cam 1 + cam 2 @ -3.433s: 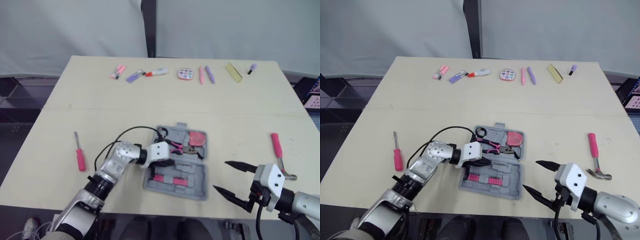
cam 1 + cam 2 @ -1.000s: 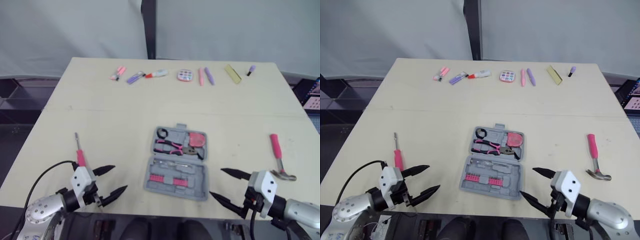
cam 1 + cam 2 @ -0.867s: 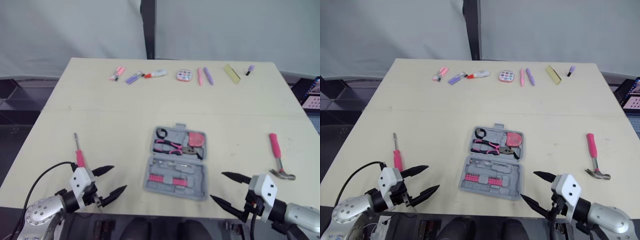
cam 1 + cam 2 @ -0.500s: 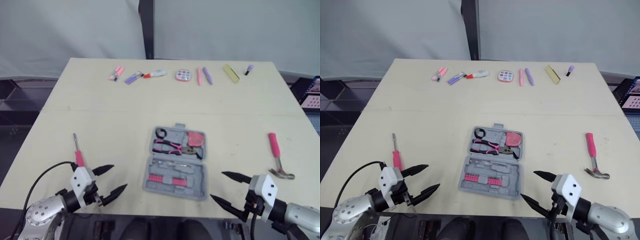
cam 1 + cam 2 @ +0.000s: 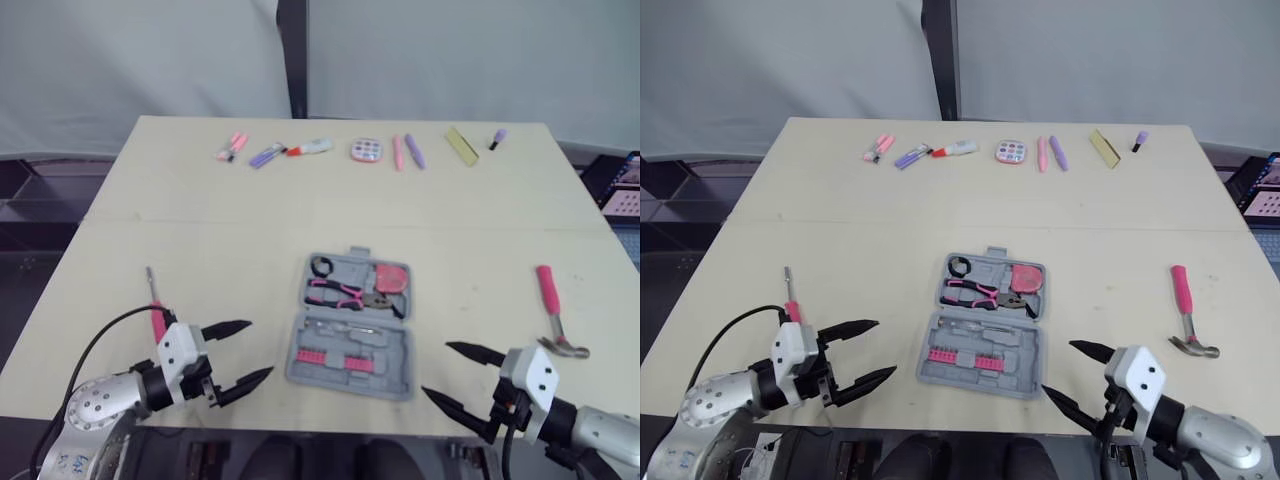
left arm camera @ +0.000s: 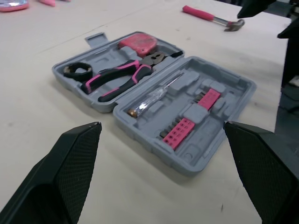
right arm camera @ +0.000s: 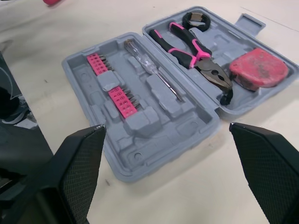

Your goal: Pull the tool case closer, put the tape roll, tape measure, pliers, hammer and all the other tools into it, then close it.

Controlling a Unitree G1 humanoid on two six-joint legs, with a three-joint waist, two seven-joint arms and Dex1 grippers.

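Along the near edge of the table (image 5: pixel 300 200), both arms are hovering empty. The left gripper (image 5: pixel 260 348) is hanging over the near-left corner and the right gripper (image 5: pixel 436 368) over the near-right one, each with its fingers spread wide apart and clamping nothing.

Between them, just in from the near edge at its middle, the tool case (image 5: pixel 392 345) is lying open and flat. The tape roll (image 5: pixel 323 266), pliers (image 5: pixel 345 292) and tape measure (image 5: pixel 396 277) are sitting in its far half, so that part looks done, and the case seems pulled in already.

Two tools are waiting outside. The screwdriver (image 5: pixel 156 316) is lying by the left edge, close to the left gripper, and the hammer (image 5: pixel 555 312) by the right edge. After those, the closing remains.

A row of small pens and trinkets (image 5: pixel 365 150) is running along the far edge. Behind, a pale curtain (image 5: pixel 450 50) is hanging.
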